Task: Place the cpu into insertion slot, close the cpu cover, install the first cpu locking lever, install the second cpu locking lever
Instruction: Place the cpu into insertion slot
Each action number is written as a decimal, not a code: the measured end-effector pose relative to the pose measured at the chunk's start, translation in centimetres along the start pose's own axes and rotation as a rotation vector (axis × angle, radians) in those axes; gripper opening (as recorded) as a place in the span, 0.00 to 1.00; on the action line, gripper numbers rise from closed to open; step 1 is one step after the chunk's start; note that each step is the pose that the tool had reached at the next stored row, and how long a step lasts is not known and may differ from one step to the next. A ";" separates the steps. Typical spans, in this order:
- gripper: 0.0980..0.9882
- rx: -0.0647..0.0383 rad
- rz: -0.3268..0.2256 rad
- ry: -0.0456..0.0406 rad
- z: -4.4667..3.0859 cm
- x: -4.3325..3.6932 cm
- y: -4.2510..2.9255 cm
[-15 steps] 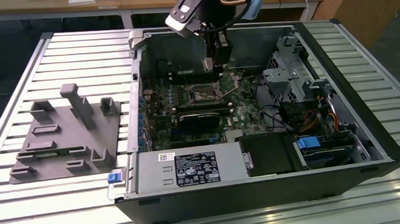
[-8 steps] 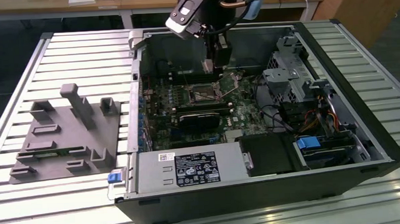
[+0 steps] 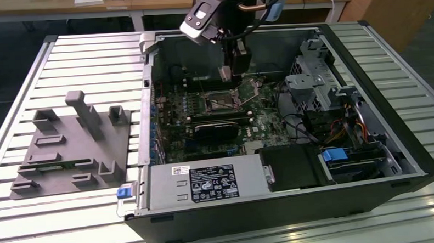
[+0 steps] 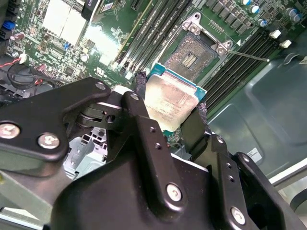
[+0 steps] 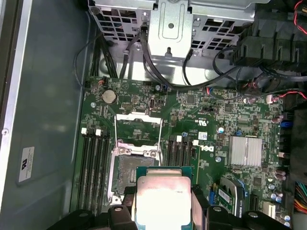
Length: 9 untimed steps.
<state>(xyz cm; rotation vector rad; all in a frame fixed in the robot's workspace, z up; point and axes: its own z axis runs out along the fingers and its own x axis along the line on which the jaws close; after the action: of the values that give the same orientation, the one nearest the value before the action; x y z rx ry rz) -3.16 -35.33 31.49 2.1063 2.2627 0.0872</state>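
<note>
My gripper (image 3: 229, 70) hangs inside the open computer case, shut on the cpu (image 4: 170, 98), a flat square chip with a dull silver top and a green edge. Black fingers (image 4: 140, 93) clamp two opposite sides of it. In the first wrist view the cpu (image 5: 163, 196) hovers above the board, just off one side of the insertion slot (image 5: 130, 168). The slot lies open with its dark contact field bare, as the second wrist view also shows of the insertion slot (image 4: 191, 54). The cpu cover (image 5: 139, 116) stands flipped back from the slot. A thin locking lever (image 4: 249, 55) sticks out beside it.
Long black memory slots (image 5: 93, 160) flank the socket. A metal drive cage (image 3: 314, 84) with cable bundles fills the case toward the exterior view's right, and a power supply (image 3: 194, 183) sits at the near edge. A grey fixture (image 3: 71, 144) lies on the slatted table.
</note>
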 end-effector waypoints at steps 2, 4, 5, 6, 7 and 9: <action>0.50 0.000 0.000 -0.0012 0.10 0.00 -0.01; 0.50 0.001 0.000 -0.0023 0.21 0.00 -0.02; 0.50 0.001 0.000 -0.0029 0.27 0.00 -0.02; 0.50 0.001 0.000 -0.0035 0.33 0.00 -0.03; 0.50 0.001 0.000 -0.0040 0.38 0.00 -0.03; 0.50 0.002 0.000 -0.0052 0.49 0.00 -0.04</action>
<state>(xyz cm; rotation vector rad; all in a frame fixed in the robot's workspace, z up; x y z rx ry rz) -3.16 -35.33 31.00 2.1044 2.2609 0.0799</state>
